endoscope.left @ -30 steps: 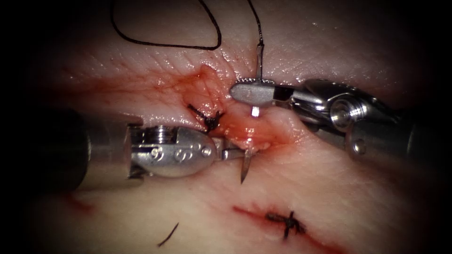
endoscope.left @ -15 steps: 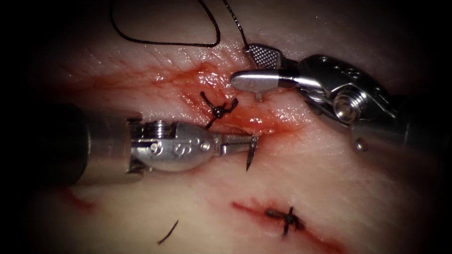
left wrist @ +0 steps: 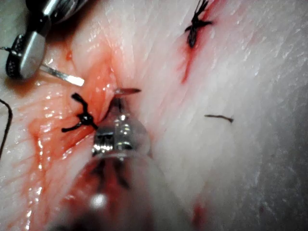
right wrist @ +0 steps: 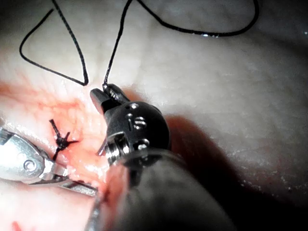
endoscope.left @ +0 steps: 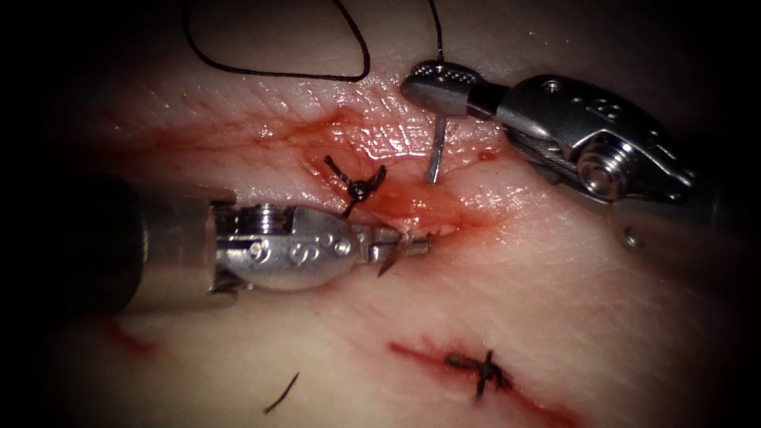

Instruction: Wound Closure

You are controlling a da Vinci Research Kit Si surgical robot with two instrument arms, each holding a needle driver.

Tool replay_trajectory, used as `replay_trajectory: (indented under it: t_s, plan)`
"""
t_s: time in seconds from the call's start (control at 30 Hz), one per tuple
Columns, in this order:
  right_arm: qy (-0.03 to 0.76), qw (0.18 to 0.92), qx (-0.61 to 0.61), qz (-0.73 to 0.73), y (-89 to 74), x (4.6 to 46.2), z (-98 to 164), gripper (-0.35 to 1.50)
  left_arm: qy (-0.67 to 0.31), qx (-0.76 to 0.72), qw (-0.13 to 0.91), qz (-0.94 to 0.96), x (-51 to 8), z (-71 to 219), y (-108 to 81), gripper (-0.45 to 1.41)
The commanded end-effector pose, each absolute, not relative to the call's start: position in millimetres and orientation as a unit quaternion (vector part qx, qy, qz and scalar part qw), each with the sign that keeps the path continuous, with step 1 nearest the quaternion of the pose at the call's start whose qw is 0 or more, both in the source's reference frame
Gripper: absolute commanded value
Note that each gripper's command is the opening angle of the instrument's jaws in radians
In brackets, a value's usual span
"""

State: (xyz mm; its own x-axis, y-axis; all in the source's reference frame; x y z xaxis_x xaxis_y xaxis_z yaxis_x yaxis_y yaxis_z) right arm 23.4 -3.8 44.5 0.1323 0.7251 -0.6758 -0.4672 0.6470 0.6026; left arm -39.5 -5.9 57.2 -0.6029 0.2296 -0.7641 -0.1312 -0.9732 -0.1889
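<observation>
needle (endoscope.left: 434, 150) mid-curve buried in tissue (endoscope.left: 555, 317), left tool (endoscope.left: 404, 247) beside tip, right tool (endoscope.left: 440, 83) pinching tail.

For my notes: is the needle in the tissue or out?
In. The needle enters the tissue; its tip emerges at the left hand.

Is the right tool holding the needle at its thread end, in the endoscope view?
Yes: the right tool grips the needle at the end where the thread joins.
</observation>
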Motion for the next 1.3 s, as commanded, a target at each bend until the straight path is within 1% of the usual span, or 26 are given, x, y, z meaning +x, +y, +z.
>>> replay_trajectory:
  t_s: [0.03, 0.13, 0.5, 0.77, 0.93, 1.03, 1.07, 1.1, 1.13, 1.3]
  plan:
    - [0.511, 0.738, 0.137, 0.418, -3.9, 24.5, 44.7, -0.35, -0.057, -0.435, 0.101, 0.893, -40.1, 57.7, -5.9, -0.45]
    - [0.499, 0.723, 0.179, 0.443, -4.6, 24.5, 44.8, -0.35, -0.057, -0.435, 0.101, 0.893, -40.1, 57.7, -5.8, -0.45]
    - [0.497, 0.652, 0.308, 0.482, -6.3, 24.0, 45.1, -0.35, -0.057, -0.435, 0.101, 0.893, -40.1, 57.7, -5.8, -0.45]
    - [0.505, 0.628, 0.358, 0.472, -7.5, 24.1, 44.2, -0.35, -0.057, -0.435, 0.101, 0.893, -40.1, 57.7, -5.8, -0.45]
    - [0.53, 0.606, 0.372, 0.462, -6.9, 23.8, 44.1, -0.35, -0.058, -0.435, 0.101, 0.893, -40.0, 57.5, -5.7, -0.45]
    - [0.557, 0.595, 0.353, 0.46, -5.8, 23.2, 44.3, 0.74, -0.058, -0.435, 0.096, 0.894, -40.0, 57.2, -5.7, -0.45]
    - [0.566, 0.597, 0.339, 0.457, -5.4, 23.1, 44.4, 1.01, -0.056, -0.435, 0.091, 0.894, -39.9, 57.1, -5.7, -0.45]
    - [0.577, 0.601, 0.321, 0.451, -4.8, 22.8, 44.7, 1.23, -0.052, -0.435, 0.083, 0.895, -39.8, 56.9, -5.7, -0.45]
    - [0.582, 0.6, 0.316, 0.448, -4.3, 22.6, 44.9, 1.3, -0.052, -0.438, 0.077, 0.894, -39.7, 56.7, -5.7, -0.45]
    - [0.592, 0.6, 0.301, 0.447, -2.6, 20.6, 46.2, 1.38, -0.063, -0.472, 0.023, 0.879, -38.7, 55.3, -5.6, -0.45]
